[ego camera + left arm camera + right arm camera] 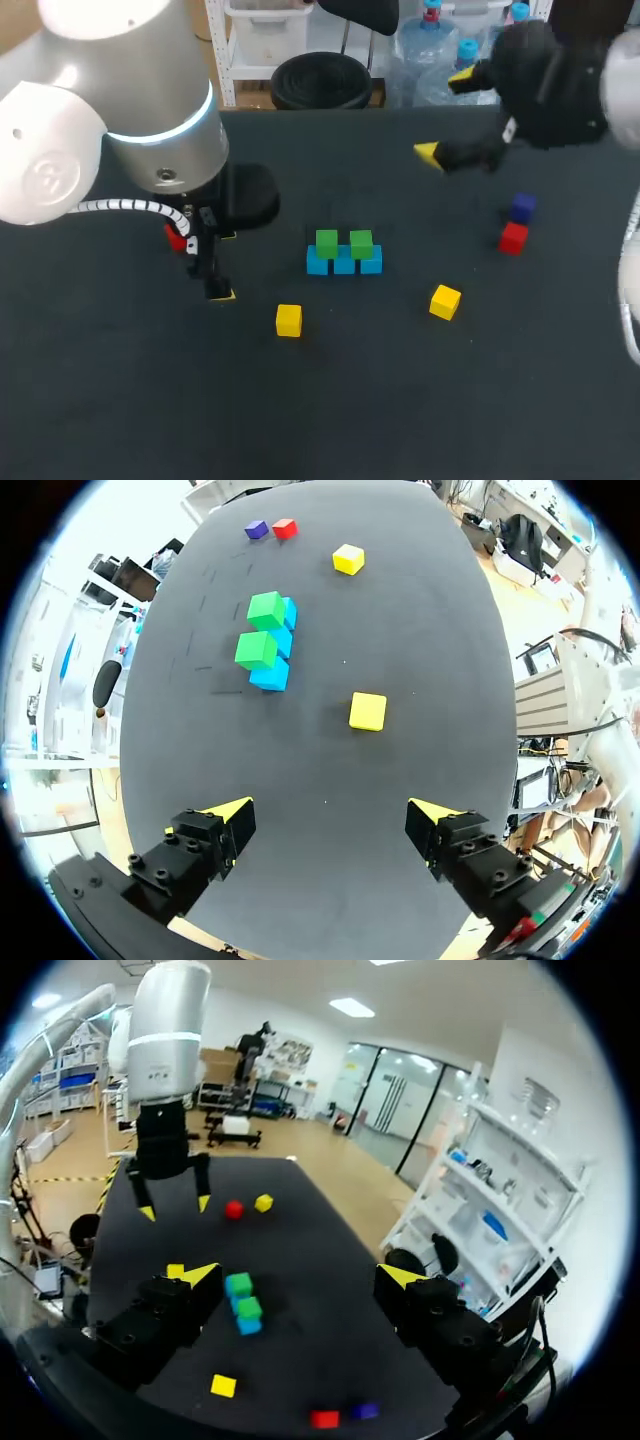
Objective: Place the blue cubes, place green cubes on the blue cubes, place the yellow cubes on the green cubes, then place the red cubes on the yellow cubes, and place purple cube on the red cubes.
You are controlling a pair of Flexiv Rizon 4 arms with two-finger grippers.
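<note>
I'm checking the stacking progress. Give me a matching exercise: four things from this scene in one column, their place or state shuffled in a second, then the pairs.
1. green cubes
2. purple cube
3. yellow cubes
4. left tool

A. open, holding nothing
B. beside a red cube
C. on top of the blue cubes
D. each alone on the bare table

Pairs: 1-C, 2-B, 3-D, 4-A

Two cubes sit atop a three-cube row
</note>
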